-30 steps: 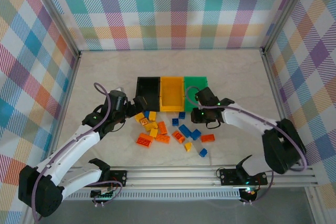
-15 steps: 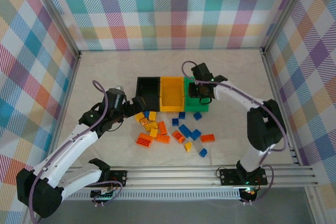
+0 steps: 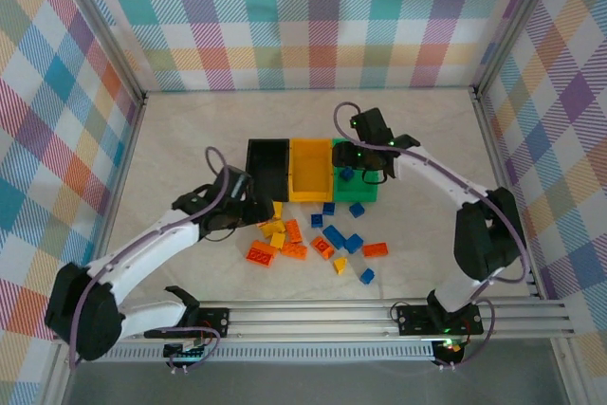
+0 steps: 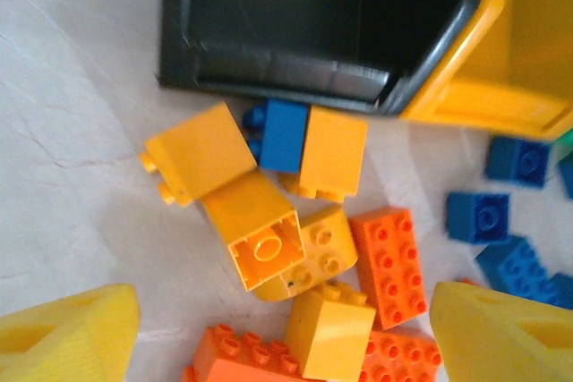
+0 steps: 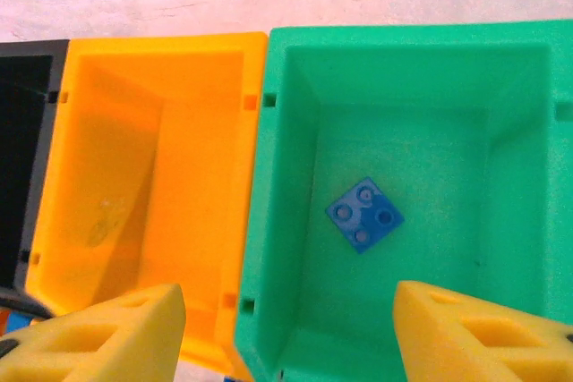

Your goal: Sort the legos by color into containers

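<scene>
1. Right wrist view: the right gripper (image 5: 300,342) is opened wide and holds nothing. Its two yellow fingers (image 5: 107,333) are in the lower corners of the frame.
2. Between them, in the centre and right of the frame, is the green bin (image 5: 403,38). One blue brick (image 5: 363,214) lies on its floor with the studs up, apart from all the walls.
3. The orange-yellow bin (image 5: 152,46) touches the green one on its left side, and the black bin (image 5: 20,131) is at the left edge.
4. In the left wrist view, the left gripper (image 4: 282,342) is also opened wide and grips nothing. Its fingers are in the lower corners.
5. Loose legos lie on the table (image 4: 72,60) between these fingers and above them. The yellow bricks (image 4: 201,154) are in the centre, and a second blue brick (image 4: 285,134) lies against the lower wall of the black bin. An orange brick (image 4: 391,252) is to the right of centre.
6. More blue pieces (image 4: 479,216) lie near the right edge, below the orange-yellow bin.
</scene>
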### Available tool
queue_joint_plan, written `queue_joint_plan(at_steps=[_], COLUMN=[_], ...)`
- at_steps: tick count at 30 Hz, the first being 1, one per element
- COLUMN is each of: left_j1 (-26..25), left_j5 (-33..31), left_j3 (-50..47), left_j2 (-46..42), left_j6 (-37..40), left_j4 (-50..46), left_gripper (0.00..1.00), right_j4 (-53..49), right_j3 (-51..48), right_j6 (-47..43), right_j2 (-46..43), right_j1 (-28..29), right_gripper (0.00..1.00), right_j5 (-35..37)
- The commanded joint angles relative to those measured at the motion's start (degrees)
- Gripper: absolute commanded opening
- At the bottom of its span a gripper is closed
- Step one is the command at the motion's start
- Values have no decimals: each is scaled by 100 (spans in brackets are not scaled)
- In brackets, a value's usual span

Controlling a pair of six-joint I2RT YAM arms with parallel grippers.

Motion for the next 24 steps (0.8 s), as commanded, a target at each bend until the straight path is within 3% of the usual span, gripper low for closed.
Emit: queue_joint_plan(at_steps=[1,9,19,24], left_j1=[-219,-311,-311,-311], left_j5=[-53,-542,-774,-767], left_j3=[-69,-82,-137,-131], left_j2=[525,1265,1652,1668], left_j6=[67,-82,7,26], left_j4=[238,445,797,821], left_gripper=[82,75,57,43], right_j4=[225,302,352,328], right_j3=[-264,-478,-521,-568], right_j6=[145,150,115,163], right_j2=[-299,-586,-747,-815], right_j1=[32,29,27,31], right_gripper=[64,64,64,64], right_j5=[-157,-139,-123,-111])
